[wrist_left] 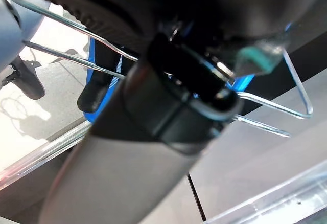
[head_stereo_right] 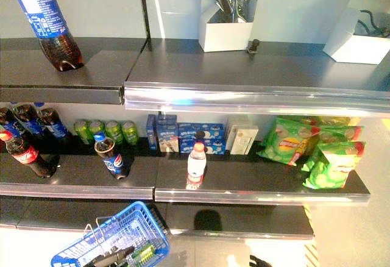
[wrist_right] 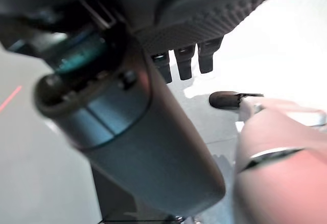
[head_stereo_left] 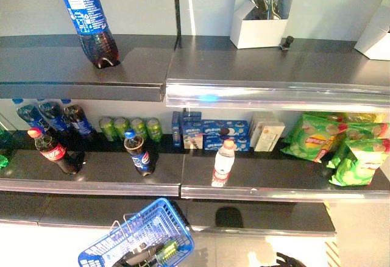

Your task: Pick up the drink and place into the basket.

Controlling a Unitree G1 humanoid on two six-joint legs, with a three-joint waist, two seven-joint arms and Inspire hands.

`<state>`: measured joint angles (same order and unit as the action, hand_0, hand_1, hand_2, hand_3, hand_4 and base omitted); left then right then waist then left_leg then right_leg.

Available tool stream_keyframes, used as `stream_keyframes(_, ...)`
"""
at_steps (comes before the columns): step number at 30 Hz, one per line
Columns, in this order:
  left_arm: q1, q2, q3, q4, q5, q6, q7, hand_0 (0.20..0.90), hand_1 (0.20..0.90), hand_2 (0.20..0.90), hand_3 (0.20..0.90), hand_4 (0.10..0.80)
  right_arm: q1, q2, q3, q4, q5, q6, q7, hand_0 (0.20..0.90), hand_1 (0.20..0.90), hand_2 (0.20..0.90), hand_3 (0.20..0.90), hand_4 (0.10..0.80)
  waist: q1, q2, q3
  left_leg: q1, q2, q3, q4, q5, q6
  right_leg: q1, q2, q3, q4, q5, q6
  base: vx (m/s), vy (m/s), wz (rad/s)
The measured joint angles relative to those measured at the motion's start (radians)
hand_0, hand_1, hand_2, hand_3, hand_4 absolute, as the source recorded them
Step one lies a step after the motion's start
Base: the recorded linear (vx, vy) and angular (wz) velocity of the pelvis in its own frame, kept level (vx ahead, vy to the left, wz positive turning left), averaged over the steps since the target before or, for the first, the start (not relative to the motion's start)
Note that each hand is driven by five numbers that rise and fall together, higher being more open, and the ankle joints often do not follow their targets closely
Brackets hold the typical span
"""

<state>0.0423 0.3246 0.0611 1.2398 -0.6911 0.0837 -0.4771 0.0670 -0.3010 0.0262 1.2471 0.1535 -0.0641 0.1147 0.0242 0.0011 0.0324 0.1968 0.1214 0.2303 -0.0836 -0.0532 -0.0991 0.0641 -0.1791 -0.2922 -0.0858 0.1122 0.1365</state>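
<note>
Several drinks stand on the middle shelf (head_stereo_left: 183,181): a white bottle with a pink cap (head_stereo_left: 224,162) at the front, a small blue-labelled cola bottle (head_stereo_left: 139,153) and a red-capped cola bottle (head_stereo_left: 55,151). A large cola bottle (head_stereo_left: 88,17) stands on the top shelf. The blue wire basket (head_stereo_left: 152,224) hangs tilted below the shelves at lower left. My left hand (head_stereo_left: 143,255) is over it, and the metal handle (wrist_left: 71,58) runs under its bulk. My right hand (head_stereo_left: 286,259) is low at the bottom edge, far from the bottles, its fingers (wrist_right: 184,63) relaxed and holding nothing.
Green cans (head_stereo_left: 131,128) and dark bottles (head_stereo_left: 52,117) line the back of the middle shelf. Blue biscuit boxes (head_stereo_left: 210,134) stand at its centre and green snack bags (head_stereo_left: 341,148) at the right. White boxes (head_stereo_left: 259,20) stand on the top shelf.
</note>
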Motion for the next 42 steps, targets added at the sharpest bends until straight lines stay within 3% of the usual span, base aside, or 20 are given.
stream_keyframes(5,-0.028,0.001,-0.015,-0.002,-0.002,-0.004,-0.002,0.300,0.300,0.300,0.200,0.100,-0.011,-0.005,0.001,0.001,0.003,-0.001,-0.001,0.900,0.900,0.900,0.900,0.800,0.001,0.000,0.003,-0.087,-0.004,-0.001,0.006,0.015,0.001,-0.089,-0.009,-0.001,0.005,0.013,-0.006,-0.271,0.017,-0.01)
stream_keyframes(9,-0.134,0.001,-0.055,-0.004,-0.005,-0.004,-0.002,0.300,0.300,0.300,0.200,0.100,-0.108,-0.023,0.002,0.000,0.015,-0.011,-0.004,0.900,0.900,0.900,0.900,0.800,-0.002,0.008,0.121,-0.197,-0.009,-0.017,0.078,0.019,0.006,-0.193,-0.023,0.001,0.071,0.013,-0.017,-0.378,-0.033,0.07)
stream_keyframes(13,-0.242,0.014,-0.081,-0.013,-0.048,-0.010,0.002,0.300,0.300,0.300,0.200,0.100,-0.224,-0.035,0.002,0.011,0.059,-0.038,-0.004,0.900,0.900,0.900,0.900,0.800,-0.001,0.013,0.248,-0.334,0.011,-0.033,0.264,-0.037,0.001,-0.307,-0.034,0.008,0.223,-0.034,-0.044,-0.258,0.003,0.05)
stream_keyframes(18,-0.281,0.040,-0.088,-0.013,-0.125,-0.045,0.002,0.300,0.300,0.300,0.200,0.100,-0.268,-0.077,0.005,0.020,0.109,-0.103,0.001,0.900,0.900,0.900,0.900,0.800,0.000,-0.009,0.293,-0.475,0.041,-0.054,0.500,-0.133,-0.003,-0.455,-0.059,0.037,0.476,-0.150,-0.059,-0.213,0.003,-0.01)
stream_keyframes(24,-0.313,0.051,-0.081,-0.024,-0.179,-0.070,0.005,0.300,0.300,0.300,0.200,0.100,-0.310,-0.111,0.034,-0.023,0.166,-0.150,0.023,0.900,0.900,0.900,0.900,0.800,0.004,-0.024,0.342,-0.572,0.050,-0.073,0.649,-0.186,0.001,-0.564,-0.071,0.080,0.623,-0.198,-0.070,-0.114,0.006,-0.04)
stream_keyframes(31,-0.298,0.057,-0.090,-0.088,-0.182,-0.062,0.016,0.300,0.300,0.300,0.200,0.100,-0.288,-0.143,0.139,-0.425,0.166,-0.182,0.014,0.900,0.900,0.900,0.900,0.800,0.004,-0.023,0.361,-0.586,0.054,-0.086,0.670,-0.188,0.000,-0.575,-0.082,0.076,0.656,-0.209,-0.074,-0.042,-0.006,0.05)
stream_keyframes(35,-0.274,0.057,-0.093,-0.123,-0.198,-0.062,0.031,0.300,0.300,0.300,0.200,0.100,-0.263,-0.177,0.178,-0.689,0.055,-0.191,-0.003,0.900,0.900,0.900,0.900,0.800,-0.002,-0.025,0.362,-0.586,0.051,-0.091,0.669,-0.187,-0.001,-0.573,-0.084,0.078,0.662,-0.210,-0.078,0.008,0.012,0.03)
stream_keyframes(42,-0.272,0.070,-0.092,-0.129,-0.218,-0.066,0.031,0.300,0.300,0.300,0.200,0.100,-0.247,-0.215,0.251,-0.849,-0.086,-0.201,0.021,0.900,0.900,0.900,0.900,0.800,0.000,-0.049,0.375,-0.584,0.043,-0.104,0.662,-0.182,-0.009,-0.563,-0.088,0.080,0.673,-0.220,-0.070,0.016,0.011,0.09)
